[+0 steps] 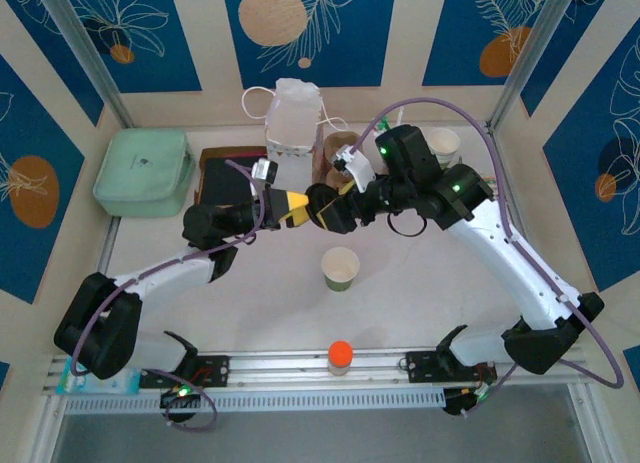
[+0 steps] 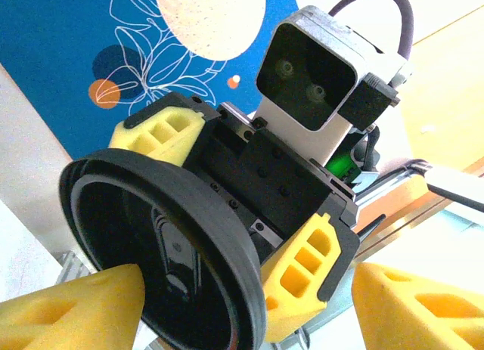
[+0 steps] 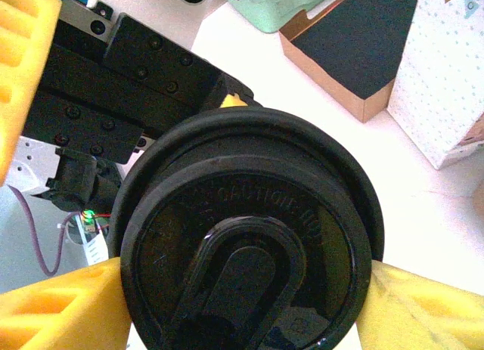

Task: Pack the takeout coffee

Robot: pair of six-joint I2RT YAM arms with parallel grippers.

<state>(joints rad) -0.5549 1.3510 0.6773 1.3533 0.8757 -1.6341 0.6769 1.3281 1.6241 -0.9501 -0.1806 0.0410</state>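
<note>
The black lid (image 3: 249, 236) of the takeout coffee is up in the air between the two arms. The right tool (image 3: 249, 305) is clenched across its width, one yellow finger on each side of the rim. The left tool (image 2: 249, 312) is released: its fingers stand wide, one close against the rim, the other well clear.

This looks like a hand-over. To do it well, the left tool should draw straight back from the lid without brushing the rim, since a nudge could twist the lid in the right tool's hold. The right tool should keep its pinch even and hold the lid flat before moving.

Below and toward the near side of both tools, an uncovered white cup (image 1: 340, 268) with a green band stands upright on the desk (image 1: 440, 283). It holds no drink. Beyond the tools stands a white paper bag (image 1: 293, 118), its inside hidden. To the left tool's outer side lies a brown box (image 1: 225, 173) with a dark inside, and past it a closed mint case (image 1: 145, 171).
</note>
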